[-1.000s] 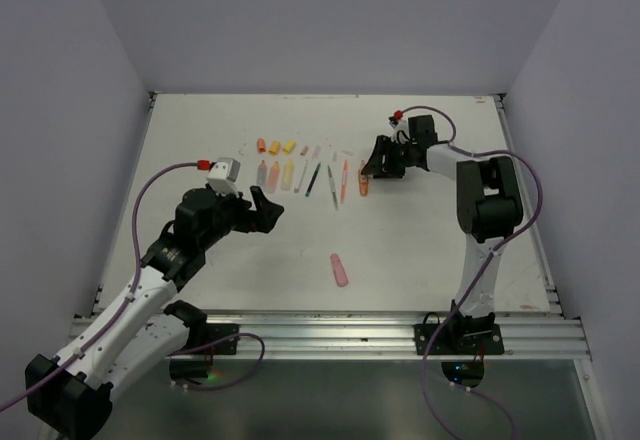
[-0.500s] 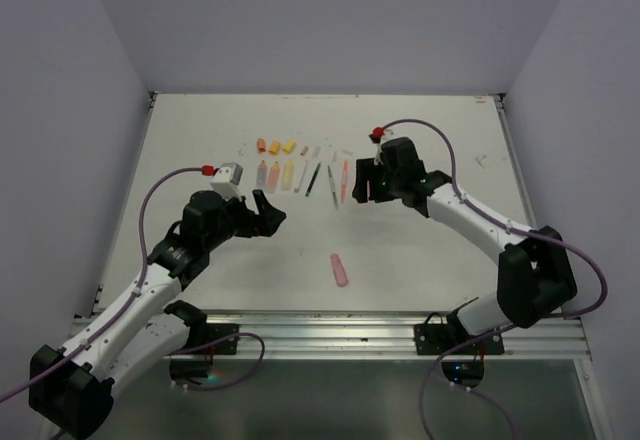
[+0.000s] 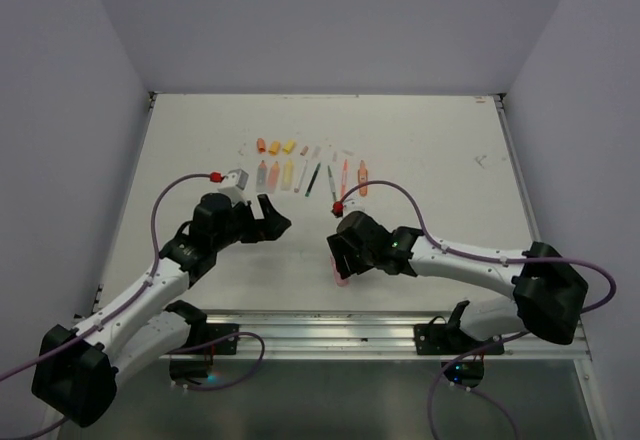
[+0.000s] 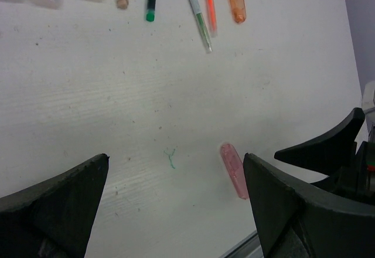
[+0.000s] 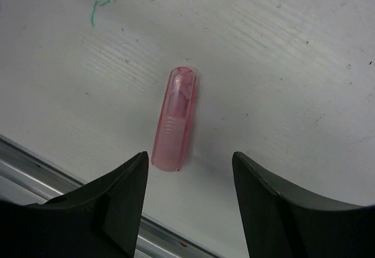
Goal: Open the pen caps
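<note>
Mostly hidden overhead, pink highlighter (image 5: 174,120) plain wrist-side

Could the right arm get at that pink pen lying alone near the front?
Probably yes: its open end effector hovers right over the pink pen, with nothing in between.

Bright, even, diffuse light, soft faint shadows; sharp table (image 3: 420,150), slightly blurred left end effector fingers (image 4: 53,205) up close.
</note>
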### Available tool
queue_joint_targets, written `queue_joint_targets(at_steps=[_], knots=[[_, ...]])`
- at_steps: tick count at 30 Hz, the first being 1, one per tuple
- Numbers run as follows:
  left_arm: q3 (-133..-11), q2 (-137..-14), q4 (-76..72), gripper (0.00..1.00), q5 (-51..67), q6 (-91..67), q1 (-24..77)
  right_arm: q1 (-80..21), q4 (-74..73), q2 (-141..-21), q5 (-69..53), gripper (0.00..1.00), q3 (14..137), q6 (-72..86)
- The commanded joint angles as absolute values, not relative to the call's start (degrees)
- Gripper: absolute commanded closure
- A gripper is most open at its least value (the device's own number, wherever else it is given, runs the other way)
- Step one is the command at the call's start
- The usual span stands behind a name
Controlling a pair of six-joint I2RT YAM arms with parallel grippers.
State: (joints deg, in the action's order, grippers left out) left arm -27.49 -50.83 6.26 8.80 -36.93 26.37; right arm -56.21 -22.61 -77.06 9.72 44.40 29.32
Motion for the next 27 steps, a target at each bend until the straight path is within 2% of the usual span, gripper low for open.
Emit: queue_joint_targets(at_steps=[1,10,27], knots=[[-26.8,-52.4,1.7,0.00,10.5,-38.8,26.2,-59.2,-23.0,-79.7,15.7,0.37,46.0,32.7],[-26.0,-53.0,1.1,0.00,10.8,-39.5,26.2,-60.9,-20.7,-85.1,15.2,0.41,46.4,33.1],[-25.8,-56.2,-2.5,0.00,13.0,-40.1,26.3,-61.8,-20.3,-86.4,13.6,0.45,48.3,33.3]])
